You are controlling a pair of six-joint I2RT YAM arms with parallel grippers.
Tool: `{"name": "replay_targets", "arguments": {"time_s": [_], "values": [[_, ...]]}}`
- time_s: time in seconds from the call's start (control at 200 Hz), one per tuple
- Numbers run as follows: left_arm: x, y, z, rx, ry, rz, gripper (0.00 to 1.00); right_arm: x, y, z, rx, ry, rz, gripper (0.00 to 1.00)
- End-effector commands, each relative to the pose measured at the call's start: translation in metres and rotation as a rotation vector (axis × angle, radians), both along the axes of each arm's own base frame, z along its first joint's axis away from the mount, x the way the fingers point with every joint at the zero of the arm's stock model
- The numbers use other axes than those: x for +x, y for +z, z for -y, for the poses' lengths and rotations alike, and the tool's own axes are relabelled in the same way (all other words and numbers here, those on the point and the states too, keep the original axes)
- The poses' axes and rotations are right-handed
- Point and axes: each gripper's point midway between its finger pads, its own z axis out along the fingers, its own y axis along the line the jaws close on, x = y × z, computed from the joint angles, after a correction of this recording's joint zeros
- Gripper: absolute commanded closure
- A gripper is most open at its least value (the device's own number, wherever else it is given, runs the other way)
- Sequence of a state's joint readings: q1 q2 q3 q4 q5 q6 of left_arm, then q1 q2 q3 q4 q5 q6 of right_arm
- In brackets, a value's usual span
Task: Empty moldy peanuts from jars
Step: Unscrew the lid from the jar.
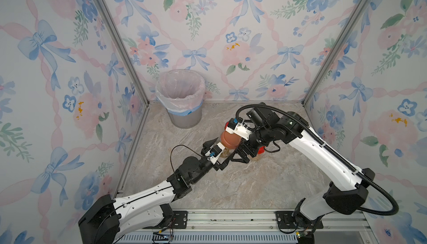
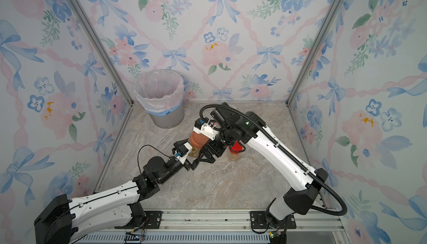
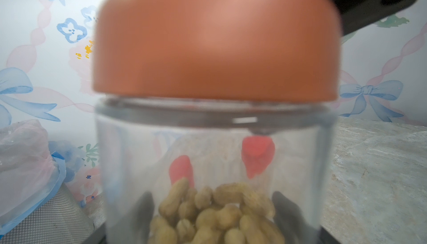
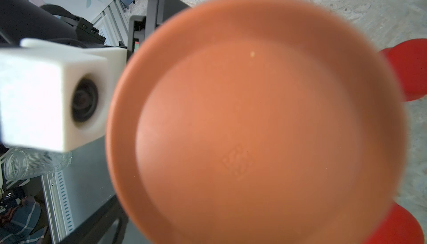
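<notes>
The left gripper [image 1: 217, 156], nearly fully open, clasps the jar [image 1: 227, 153] mid-table [image 1: 254, 185]; peanuts [image 3: 215, 215] sit inside. The right gripper [image 2: 203, 141] straddles its lid [image 2: 198, 138], jaws wide; whether it pinches is unclear.

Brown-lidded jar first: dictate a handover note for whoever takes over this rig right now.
Left gripper: clasping the brown-lidded jar, peanuts inside, lid on.
Right gripper: at that lid, jaws wide; grip unclear.
Two red-lidded jars stand beside it, closed; bin at back left.
Done: no jar opened.
Left: unscrew, tip peanuts into bin, all three jars.
</notes>
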State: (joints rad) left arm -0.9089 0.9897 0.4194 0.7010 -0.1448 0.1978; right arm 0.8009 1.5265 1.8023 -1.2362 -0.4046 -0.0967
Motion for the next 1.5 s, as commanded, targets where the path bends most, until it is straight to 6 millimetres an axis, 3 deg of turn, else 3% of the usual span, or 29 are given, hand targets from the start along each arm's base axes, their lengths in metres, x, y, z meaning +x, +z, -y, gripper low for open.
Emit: {"name": "replay_targets", "arguments": {"time_s": [0.0, 0.16, 0.305, 0.395, 0.485, 0.57, 0.85, 1.49], "values": [[0.002, 0.052, -0.007, -0.130, 0.024, 0.089, 0.78, -0.003, 0.007, 0.014, 0.016, -0.039, 0.012, 0.02], [0.003, 0.052, -0.008, -0.130, 0.030, 0.090, 0.78, -0.012, 0.012, 0.036, 0.036, -0.092, 0.029, 0.03], [0.004, 0.052, -0.008, -0.125, 0.033, 0.093, 0.78, 0.009, 0.041, 0.053, 0.141, -0.313, 0.032, 0.03], [0.006, 0.049, -0.009, -0.117, 0.043, 0.092, 0.77, 0.027, 0.069, 0.054, 0.214, -0.489, -0.062, 0.02], [0.008, 0.047, -0.009, -0.114, 0.056, 0.086, 0.77, 0.044, 0.073, 0.054, 0.205, -0.688, -0.196, 0.02], [0.009, 0.047, -0.009, -0.111, 0.061, 0.084, 0.77, 0.050, 0.079, 0.041, 0.211, -0.768, -0.241, 0.04], [0.015, 0.036, -0.002, -0.078, 0.064, 0.071, 0.79, 0.058, 0.065, 0.013, 0.111, -0.799, -0.307, 0.10], [0.016, 0.036, -0.002, -0.079, 0.069, 0.076, 0.79, 0.061, 0.040, -0.009, 0.034, -0.763, -0.331, 0.08]]}}
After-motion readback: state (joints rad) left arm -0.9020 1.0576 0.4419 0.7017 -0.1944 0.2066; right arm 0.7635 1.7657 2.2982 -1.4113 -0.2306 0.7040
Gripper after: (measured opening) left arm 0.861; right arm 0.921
